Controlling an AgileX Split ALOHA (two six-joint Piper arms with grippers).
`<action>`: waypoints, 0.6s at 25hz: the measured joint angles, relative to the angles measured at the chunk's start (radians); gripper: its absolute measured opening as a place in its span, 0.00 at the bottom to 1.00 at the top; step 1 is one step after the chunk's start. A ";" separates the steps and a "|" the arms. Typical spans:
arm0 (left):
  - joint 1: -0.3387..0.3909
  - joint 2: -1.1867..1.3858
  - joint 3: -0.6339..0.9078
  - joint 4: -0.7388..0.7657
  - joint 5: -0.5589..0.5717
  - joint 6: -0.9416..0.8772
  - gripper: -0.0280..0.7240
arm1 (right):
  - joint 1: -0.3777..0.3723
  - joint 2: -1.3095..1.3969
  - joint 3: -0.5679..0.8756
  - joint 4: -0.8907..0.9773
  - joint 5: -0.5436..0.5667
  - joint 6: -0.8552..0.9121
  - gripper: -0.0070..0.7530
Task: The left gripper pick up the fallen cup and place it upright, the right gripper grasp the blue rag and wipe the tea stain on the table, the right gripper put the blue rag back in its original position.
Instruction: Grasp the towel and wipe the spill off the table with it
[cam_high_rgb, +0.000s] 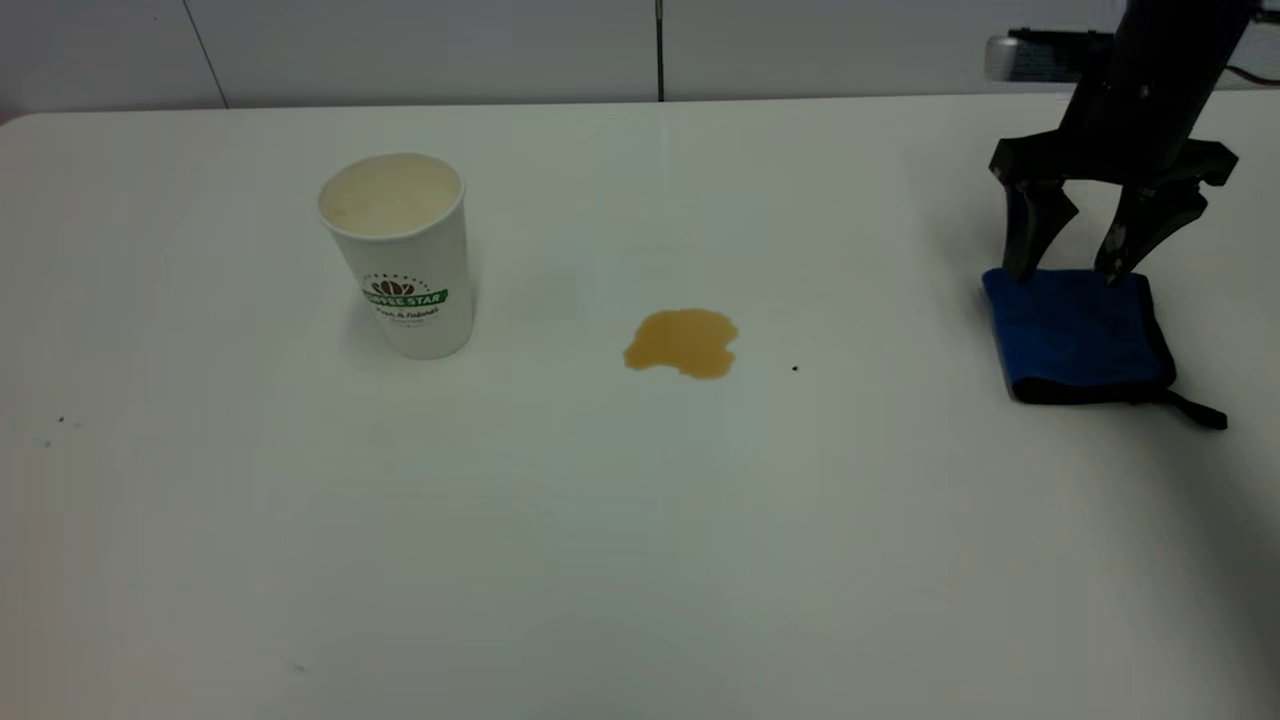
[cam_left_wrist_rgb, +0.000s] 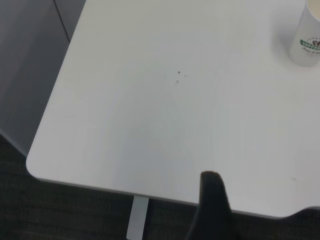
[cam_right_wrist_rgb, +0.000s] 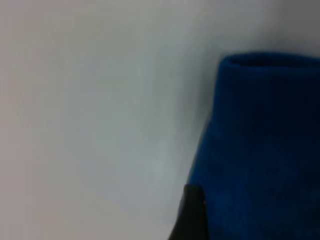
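Scanning left to right on the table (cam_high_rgb: 640, 560): the cup (cam_high_rgb: 400, 255) stood upright on the left side, mouth up, cream interior showing, logo facing the exterior camera. Both dark fingers (cam_left_wrist_rgb: 214, 205) of the left gripper showed, low in the left wrist view, hanging past the table edge and well apart from the cup (cam_left_wrist_rgb: 308, 37) — its jaws were spread. A couple of dark specks (cam_left_wrist_rgb: 178, 73) lay on the bare surface to the left of them.

The tea stain (cam_high_rgb: 682, 343) sat near the middle, an amber irregular puddle, well apart from the cup and from the rag. One tiny speck (cam_high_rgb: 795, 368) just to its right.

The blue rag (cam_high_rgb: 1080, 335) lay folded flat at the right side, black edging along its near side, loop tab trailing off to the right. The right gripper (cam_high_rgb: 1070, 272) was directly over the rag's far edge, jaws spread, both fingertips (cam_high_rgb: 1022, 262) still a little above the cloth — not pinching it. Right wrist view showed blue plush (cam_right_wrist_rgb: 260, 150) beside one fingertip (cam_right_wrist_rgb: 192, 215).
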 joint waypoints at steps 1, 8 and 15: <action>0.000 0.000 0.000 0.000 0.000 0.000 0.80 | 0.000 0.017 -0.009 -0.005 -0.009 0.000 0.95; 0.000 0.000 0.000 0.000 0.000 0.000 0.80 | 0.000 0.049 -0.015 -0.106 -0.068 0.029 0.92; 0.000 0.000 0.000 0.000 0.000 -0.002 0.80 | 0.000 0.085 -0.018 -0.110 -0.081 0.032 0.89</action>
